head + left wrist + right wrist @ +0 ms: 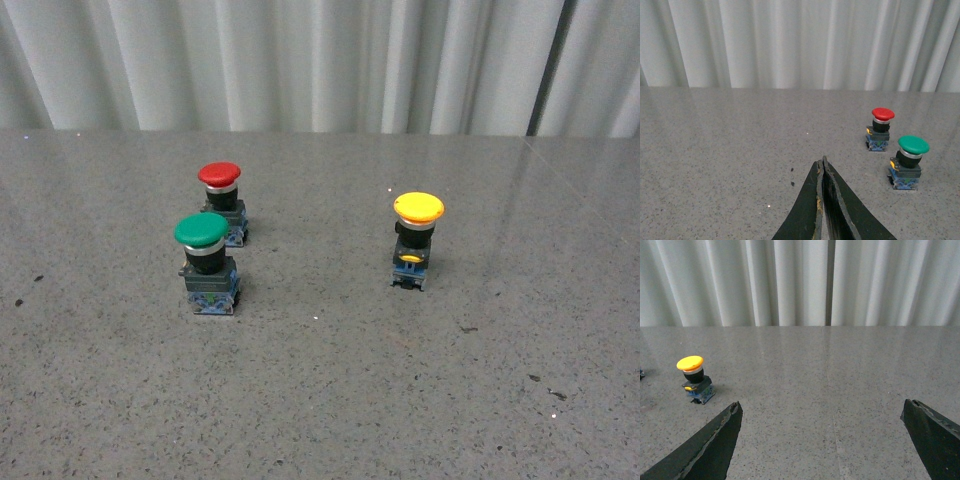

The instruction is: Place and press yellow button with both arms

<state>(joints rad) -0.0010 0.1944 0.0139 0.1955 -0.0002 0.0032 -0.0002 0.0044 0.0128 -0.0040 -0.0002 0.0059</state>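
The yellow button point(416, 238) stands upright on the grey table, right of centre in the front view, with its yellow cap up and a yellow mark on the black neck. It also shows in the right wrist view point(694, 377), well ahead of and to one side of my right gripper point(822, 407), which is open wide and empty above bare table. My left gripper point(822, 162) is shut and empty, its tips pressed together over the table. The yellow button is out of the left wrist view. Neither arm shows in the front view.
A red-capped button point(222, 200) and a green-capped button point(206, 262) stand close together at the left of the grey speckled table point(330, 400); both also show in the left wrist view, red point(880, 128) and green point(908, 161). A white pleated curtain point(300, 60) closes the far side.
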